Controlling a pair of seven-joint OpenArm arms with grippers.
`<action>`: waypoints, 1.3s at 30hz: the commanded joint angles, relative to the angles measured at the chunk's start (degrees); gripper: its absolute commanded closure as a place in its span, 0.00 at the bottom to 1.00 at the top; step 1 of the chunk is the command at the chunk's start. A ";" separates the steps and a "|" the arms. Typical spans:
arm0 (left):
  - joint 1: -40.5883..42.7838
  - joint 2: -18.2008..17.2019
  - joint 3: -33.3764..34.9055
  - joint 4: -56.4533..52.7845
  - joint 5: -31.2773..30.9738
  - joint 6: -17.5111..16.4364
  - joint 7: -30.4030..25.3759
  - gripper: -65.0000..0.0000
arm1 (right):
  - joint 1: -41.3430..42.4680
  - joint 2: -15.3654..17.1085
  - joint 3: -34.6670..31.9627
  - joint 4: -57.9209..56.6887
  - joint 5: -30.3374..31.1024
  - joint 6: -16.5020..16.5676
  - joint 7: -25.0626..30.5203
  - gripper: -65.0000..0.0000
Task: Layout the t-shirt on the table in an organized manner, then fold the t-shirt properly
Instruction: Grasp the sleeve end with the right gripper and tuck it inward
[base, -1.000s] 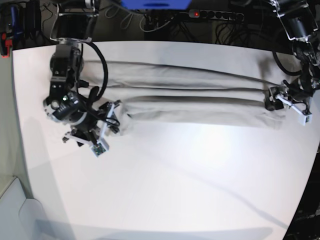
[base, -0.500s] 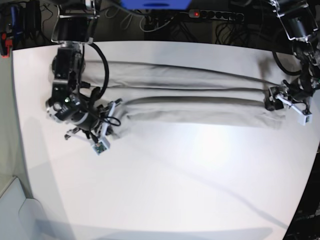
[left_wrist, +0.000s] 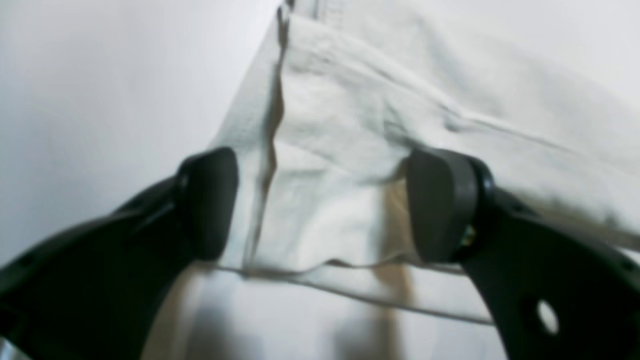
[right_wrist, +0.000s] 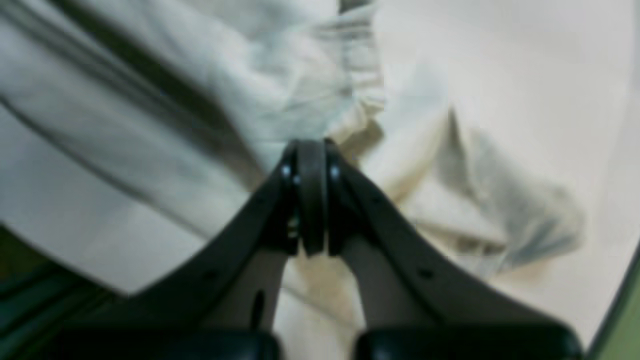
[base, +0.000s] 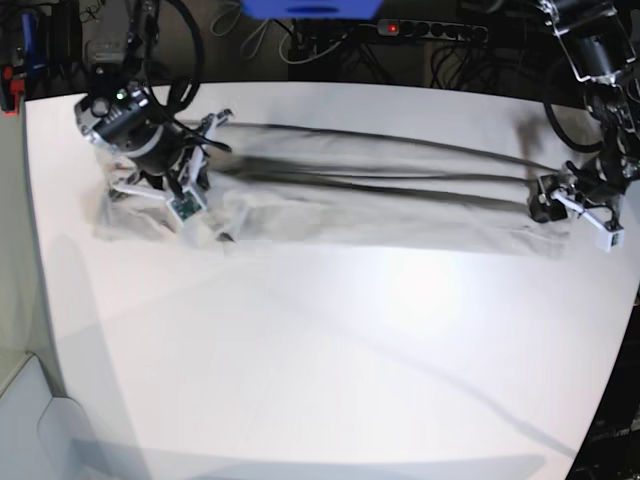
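While the white counter (base: 330, 350) carries it, the beige t-shirt (base: 380, 205) lies stretched in long folds across the far side. At one end the right tool (right_wrist: 311, 150) is pinched together on fabric; at the other the left tool (left_wrist: 320, 205) stands apart, straddling the cloth.

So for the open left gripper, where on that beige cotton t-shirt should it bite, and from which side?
Probably the folded corner of the beige cotton t-shirt already lying between the open left gripper pads. Come straight down from above: the cloth lies flat on the white table, so only a raised layered edge like this fold gives something to pinch. The right gripper is shut at the other end.
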 joint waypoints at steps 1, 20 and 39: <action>-0.52 -0.84 -0.13 0.43 0.05 0.35 0.54 0.20 | -0.21 0.24 1.30 1.19 0.46 -0.27 1.31 1.00; -2.28 -0.92 -0.13 0.26 0.23 0.35 0.36 0.20 | -7.06 -3.72 12.29 0.93 0.64 -0.27 7.11 1.00; -3.33 -1.28 -0.13 0.87 0.05 0.35 1.15 0.20 | -9.52 -8.12 12.56 -0.30 0.46 -0.27 7.03 0.65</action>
